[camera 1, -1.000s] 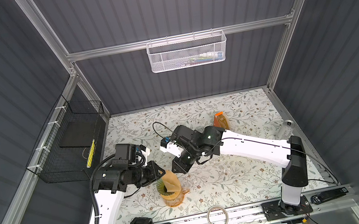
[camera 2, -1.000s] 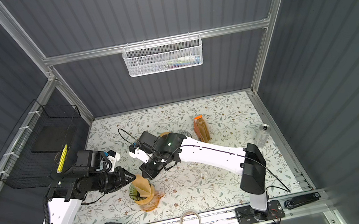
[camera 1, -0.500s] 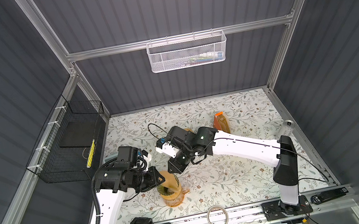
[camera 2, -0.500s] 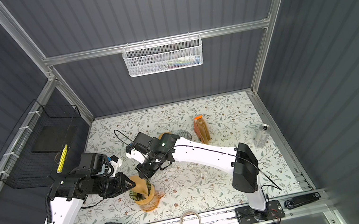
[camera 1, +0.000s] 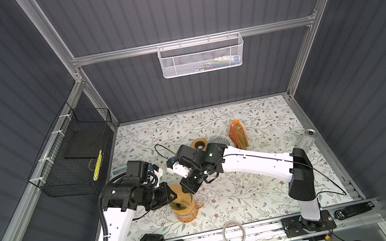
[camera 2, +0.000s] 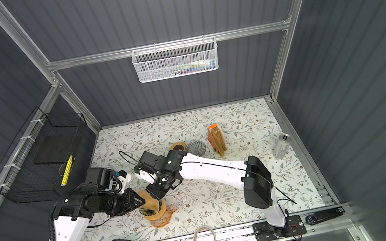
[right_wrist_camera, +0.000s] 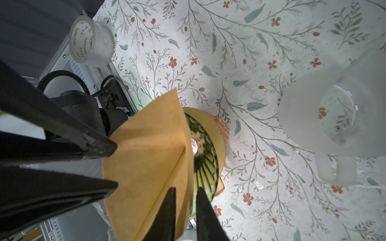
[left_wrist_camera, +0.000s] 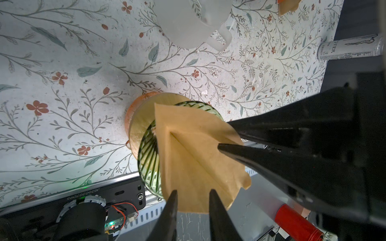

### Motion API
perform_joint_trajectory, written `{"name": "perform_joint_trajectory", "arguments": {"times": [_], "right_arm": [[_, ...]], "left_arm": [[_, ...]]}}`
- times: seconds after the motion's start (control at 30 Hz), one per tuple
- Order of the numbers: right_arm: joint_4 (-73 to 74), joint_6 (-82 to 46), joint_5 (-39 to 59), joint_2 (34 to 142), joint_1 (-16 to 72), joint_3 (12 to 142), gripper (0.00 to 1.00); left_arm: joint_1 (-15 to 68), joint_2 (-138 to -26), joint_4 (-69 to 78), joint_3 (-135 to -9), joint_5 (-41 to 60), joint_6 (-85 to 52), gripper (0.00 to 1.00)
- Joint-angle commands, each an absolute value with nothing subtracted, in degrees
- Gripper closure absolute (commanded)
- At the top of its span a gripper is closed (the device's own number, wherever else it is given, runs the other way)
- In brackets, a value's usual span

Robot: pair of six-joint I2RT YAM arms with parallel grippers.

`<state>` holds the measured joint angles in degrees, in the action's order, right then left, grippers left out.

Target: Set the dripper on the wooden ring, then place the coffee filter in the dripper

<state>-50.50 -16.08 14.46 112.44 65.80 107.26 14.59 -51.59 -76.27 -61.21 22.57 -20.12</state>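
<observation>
A: Checking the claws: where's the coffee filter [left_wrist_camera: 194, 150]?
B: Standing point-down in the green dripper [left_wrist_camera: 149, 150], wide rim sticking up.
A: Left gripper [left_wrist_camera: 192, 191]?
B: Jaws slightly apart, straddling the rim's edge.
A: Right gripper [right_wrist_camera: 186, 188]?
B: Also a little apart, one paper wall between them.

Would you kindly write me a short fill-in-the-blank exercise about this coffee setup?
1. The brown filter is over a ___ glass dripper.
2. The left gripper and the right gripper each have fingertips at the edge of the ___.
3. The white can stands ___, not on its side.
Missing words: green; filter; upright.
</observation>
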Motion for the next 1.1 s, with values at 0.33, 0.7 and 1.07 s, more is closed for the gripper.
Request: {"name": "perform_joint_trajectory", "arguments": {"times": [0.33,0.7,1.07], "right_arm": [[-52.3,-14.8,9.6,113.2,66.6,108.8,0.82],[-51.8,-14.3,6.6,113.6,67.1,108.2,0.82],[-52.1,-14.0,2.8,113.6,68.5,107.6,0.71]], "left_arm": [[14.6,-50.2,-77.5,-58.0,21.7,-20.7,0.73],[14.6,-49.5,-76.9,-55.8,20.7,-21.3,0.74],[14.6,-49.4,-76.8,-55.8,19.7,-21.9,0.7]]}}
